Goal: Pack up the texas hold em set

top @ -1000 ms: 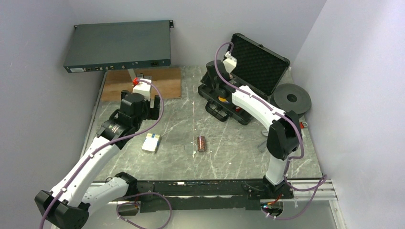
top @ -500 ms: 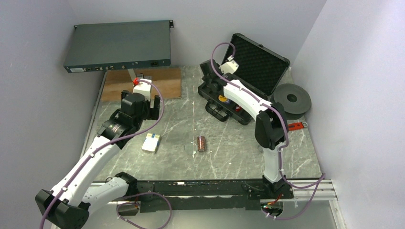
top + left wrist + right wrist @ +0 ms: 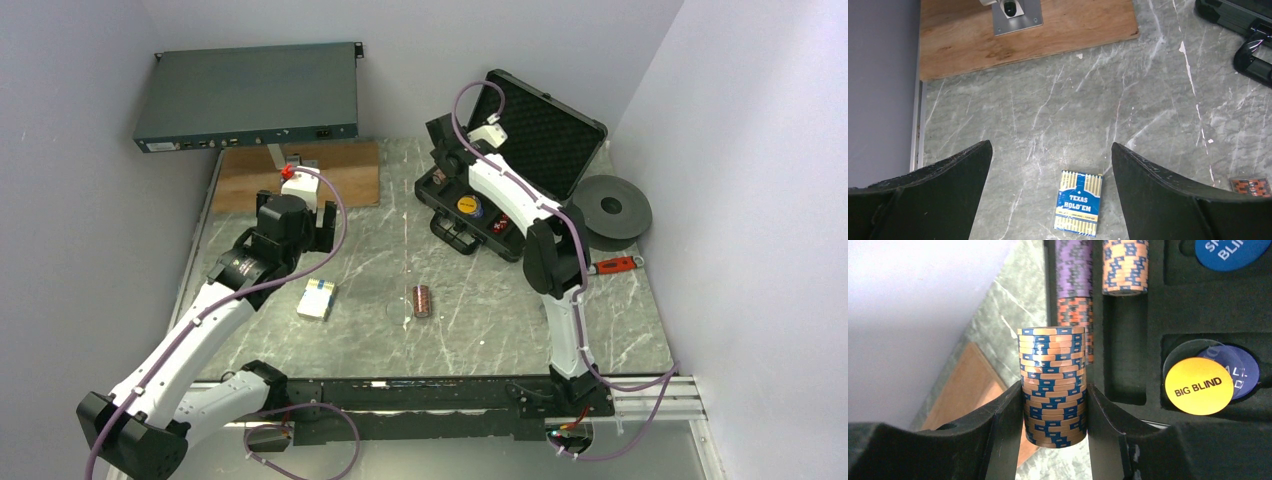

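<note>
A grey marble-veined tabletop (image 3: pixel 350 345), boxed in by pale lilac walls (image 3: pixel 90 250), carries a half-packed Texas Hold'em set. At the far right the black hard case (image 3: pixel 548 130) stands open. Its foam tray (image 3: pixel 1143 315) already holds a purple chip roll (image 3: pixel 1074 265), an orange-and-blue chip roll (image 3: pixel 1124 262), a yellow big-blind button (image 3: pixel 1199 386) and blue buttons (image 3: pixel 1233 250).

The right pincer (image 3: pixel 1054 400), over the tray's far left corner, is clamped on the sides of a stack of orange-and-blue chips (image 3: pixel 1053 365). The left pincer (image 3: pixel 1049 150) hangs spread wide and empty above the tabletop's left half, with the blue-and-white card box (image 3: pixel 1079 202) lying flat below it. A lone reddish-brown chip roll (image 3: pixel 421 300) lies on its side mid-tabletop, well apart from the case.

Around them are a grey rack-mount unit (image 3: pixel 250 95) raised over a plywood board (image 3: pixel 350 175) at the far left, a black disc (image 3: pixel 612 208) just beside the case, and a red-handled tool (image 3: pixel 612 265) near the right edge.

Compared with a second earlier, the elbow of the right arm (image 3: pixel 545 250) has drawn in toward the case. That uncovers the red-handled tool and the tray's button pocket. Its wrist has shifted toward the tray's far left corner. The left arm (image 3: pixel 200 320), the card box and the lone roll lie as they did.
</note>
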Available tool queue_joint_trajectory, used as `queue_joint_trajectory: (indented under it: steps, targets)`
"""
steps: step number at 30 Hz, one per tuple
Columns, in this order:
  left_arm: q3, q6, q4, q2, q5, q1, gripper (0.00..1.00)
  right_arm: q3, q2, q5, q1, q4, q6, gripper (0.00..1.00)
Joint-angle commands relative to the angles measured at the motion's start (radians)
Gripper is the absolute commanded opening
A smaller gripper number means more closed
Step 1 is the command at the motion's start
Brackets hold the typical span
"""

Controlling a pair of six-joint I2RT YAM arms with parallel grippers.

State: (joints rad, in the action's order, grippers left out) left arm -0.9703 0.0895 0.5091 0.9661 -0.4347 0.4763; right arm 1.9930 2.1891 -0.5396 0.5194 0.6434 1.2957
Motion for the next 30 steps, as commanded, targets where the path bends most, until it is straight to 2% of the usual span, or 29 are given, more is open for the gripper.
queue_joint_trajectory:
  steps: [1, 13, 30]
  targets:
    - [-0.005, -0.007, -0.023, 0.004, -0.019, -0.003, 0.95, 0.05, 0.0, 0.021, -0.014, -0.001, 0.045, 0.0]
    - [-0.005, -0.01, -0.019, 0.007, -0.021, -0.003, 0.95, -0.049, -0.008, 0.041, -0.033, -0.047, 0.051, 0.0]
    - [-0.01, -0.002, -0.015, 0.017, -0.008, -0.003, 0.95, -0.066, 0.01, 0.076, -0.056, -0.113, -0.012, 0.0]
